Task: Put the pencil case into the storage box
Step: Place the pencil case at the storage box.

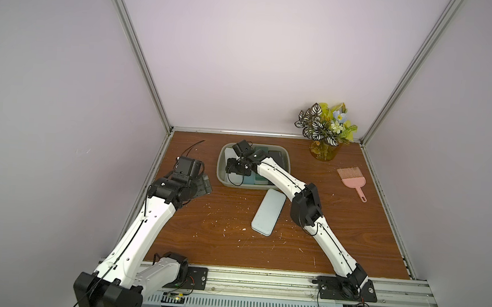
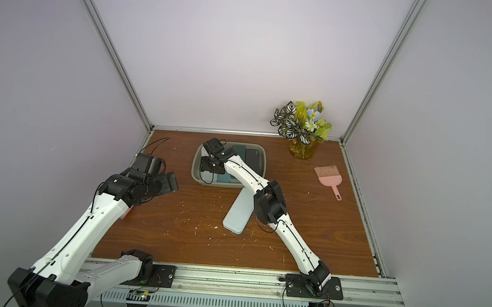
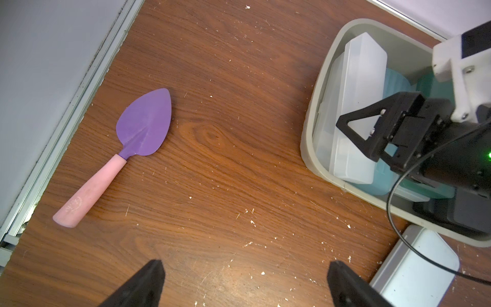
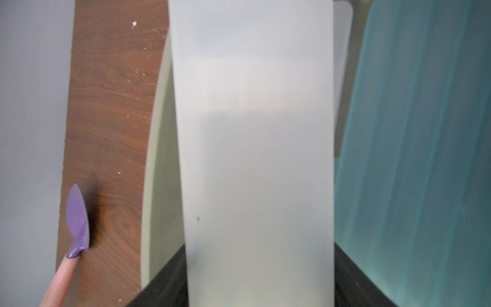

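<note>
1. In both top views the right arm reaches into the storage box point(image 1: 221, 170) point(image 2: 196, 168). Its wrist covers the right gripper point(image 1: 236, 168), so the grip cannot be read from there.
2. The right wrist view settles it: the translucent white pencil case point(image 4: 252, 133) fills the space between the two black fingers point(image 4: 164, 279), which clasp its long sides. A teal case point(image 4: 411, 133) lies just beside it.
3. The left wrist view shows the pencil case tilted inside the box, along the wall on the left arm's side.
4. The left gripper point(image 3: 244, 265) hangs above the worktop point(image 3: 239, 133), its fingers wide apart with nothing between them.
5. A purple trowel point(image 3: 144, 125) with a pink handle lies near the left side rail. Only the wrist views show it clearly; in the top views the left arm covers it.
6. A pale blue case point(image 1: 267, 212) lies flat on the worktop close to the box's near rim, one end under the right arm.
7. A broad stretch of worktop, dotted with white crumbs, runs between the left gripper and the box. A pink brush point(image 1: 351, 179) and a vase of flowers point(image 1: 326, 130) stand well apart at the right.
</note>
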You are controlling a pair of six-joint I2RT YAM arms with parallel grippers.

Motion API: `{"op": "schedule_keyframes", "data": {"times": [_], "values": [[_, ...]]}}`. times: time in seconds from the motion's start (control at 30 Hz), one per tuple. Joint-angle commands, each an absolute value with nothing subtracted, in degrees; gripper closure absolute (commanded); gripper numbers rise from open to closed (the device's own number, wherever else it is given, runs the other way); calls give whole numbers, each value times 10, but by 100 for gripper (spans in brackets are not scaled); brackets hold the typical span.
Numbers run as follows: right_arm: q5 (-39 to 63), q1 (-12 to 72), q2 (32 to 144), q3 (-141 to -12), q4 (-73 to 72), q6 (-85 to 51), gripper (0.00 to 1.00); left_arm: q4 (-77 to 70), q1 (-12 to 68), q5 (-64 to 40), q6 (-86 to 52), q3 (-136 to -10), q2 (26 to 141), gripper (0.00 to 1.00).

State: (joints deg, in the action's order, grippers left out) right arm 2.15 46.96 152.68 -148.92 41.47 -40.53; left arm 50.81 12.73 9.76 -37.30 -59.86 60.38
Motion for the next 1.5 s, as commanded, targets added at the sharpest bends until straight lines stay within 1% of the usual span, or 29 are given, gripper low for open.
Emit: {"op": "schedule_keyframes", "data": {"times": [0.0, 0.17, 0.4, 0.67, 0.97, 1.33, 1.47], "values": [[43, 477, 1511, -1513, 392, -412, 34, 511, 119, 111, -361, -592, 600, 4], [43, 477, 1487, -1506, 397, -391, 22, 511, 118, 112, -359, -592, 602, 4], [59, 476, 1461, -1477, 396, -381, 15, 511, 116, 112, -358, -590, 604, 4], [57, 476, 1438, -1450, 394, -375, 14, 511, 116, 110, -358, -589, 600, 4], [56, 477, 1442, -1435, 394, -387, 13, 510, 116, 109, -360, -581, 594, 4], [82, 498, 1454, -1449, 386, -384, 13, 510, 115, 105, -360, -579, 592, 4], [69, 499, 1439, -1447, 396, -377, 12, 510, 115, 98, -360, -576, 588, 4]]}}
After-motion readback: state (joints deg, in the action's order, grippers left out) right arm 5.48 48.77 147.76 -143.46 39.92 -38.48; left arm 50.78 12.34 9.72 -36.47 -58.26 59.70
